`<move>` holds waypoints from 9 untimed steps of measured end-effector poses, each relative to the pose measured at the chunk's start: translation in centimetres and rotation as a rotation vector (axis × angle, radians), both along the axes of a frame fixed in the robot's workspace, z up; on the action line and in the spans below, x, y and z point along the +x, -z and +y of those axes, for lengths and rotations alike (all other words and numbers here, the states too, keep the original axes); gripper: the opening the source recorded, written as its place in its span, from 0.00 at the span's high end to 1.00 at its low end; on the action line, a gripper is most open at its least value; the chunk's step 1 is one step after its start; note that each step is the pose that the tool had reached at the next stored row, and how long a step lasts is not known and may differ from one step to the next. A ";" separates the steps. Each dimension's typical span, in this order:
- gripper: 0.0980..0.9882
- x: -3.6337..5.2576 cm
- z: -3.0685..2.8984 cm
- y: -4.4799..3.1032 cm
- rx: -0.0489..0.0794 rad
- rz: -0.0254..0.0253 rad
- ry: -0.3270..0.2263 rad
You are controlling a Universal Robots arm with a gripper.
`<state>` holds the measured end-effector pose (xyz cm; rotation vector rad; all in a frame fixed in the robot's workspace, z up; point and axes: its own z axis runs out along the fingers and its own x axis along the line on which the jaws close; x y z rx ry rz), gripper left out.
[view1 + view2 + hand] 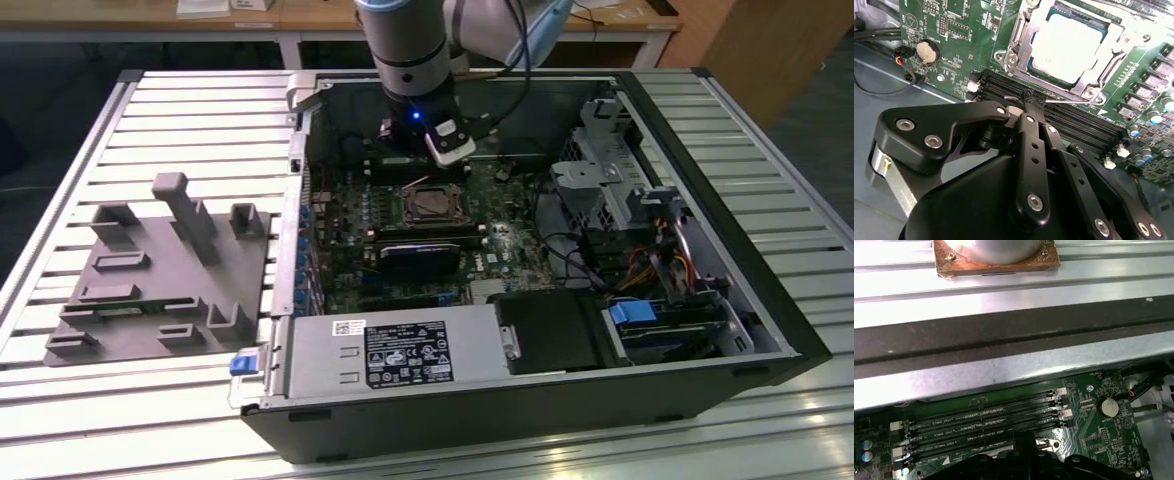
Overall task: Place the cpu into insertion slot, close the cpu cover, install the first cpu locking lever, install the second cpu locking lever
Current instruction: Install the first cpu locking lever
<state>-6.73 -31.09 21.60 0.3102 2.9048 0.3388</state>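
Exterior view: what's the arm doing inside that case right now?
The arm reaches into the case, with its tool low over the memory slots. Next to them, the cpu is seated with the cover down over it. The tool is shut, apparently pinching the end of a thin lever.

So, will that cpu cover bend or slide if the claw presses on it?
The cpu cover looks like thin windowed sheet metal, so it may flex slightly. It sits flat around the cpu and its raised top, so sliding seems unlikely. Its shiny bare surface probably offers little grip.
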 end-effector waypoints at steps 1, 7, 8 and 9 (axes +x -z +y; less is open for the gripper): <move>1.00 -0.01 0.10 0.04 0.000 0.0000 0.003; 1.00 -0.07 0.52 0.27 -0.002 -0.0006 0.020; 1.00 -0.09 0.53 0.32 -0.003 -0.0009 0.024; 1.00 -0.12 0.53 0.37 -0.004 -0.0013 0.029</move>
